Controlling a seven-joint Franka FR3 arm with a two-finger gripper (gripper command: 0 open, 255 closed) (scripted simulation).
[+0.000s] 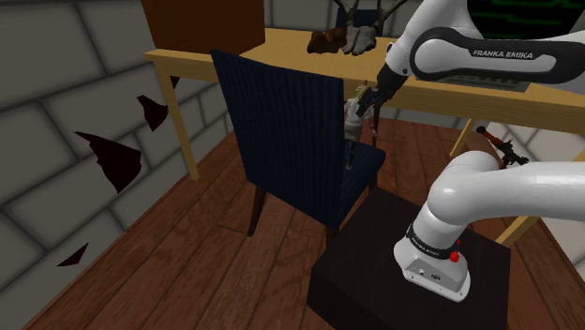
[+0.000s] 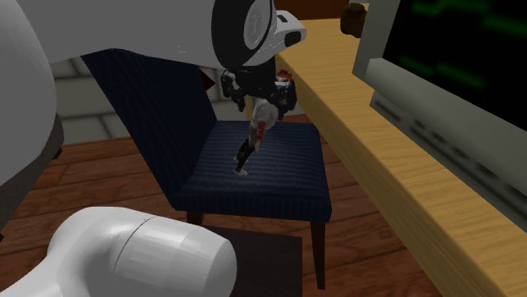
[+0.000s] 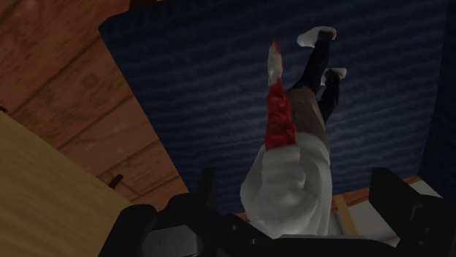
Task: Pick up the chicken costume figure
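Black gripper (image 3: pixel 296 179) hangs open astride the white top of the chicken costume figure (image 3: pixel 292 164), feet down over the blue chair (image 3: pixel 183 87) seat; it looks light, stiff and slick, so I'd pinch that rounded white body.

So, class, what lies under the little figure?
The dark blue chair seat lies under the figure, below its white feet. Whether the feet touch it cannot be told. The seat hides the floor directly beneath.
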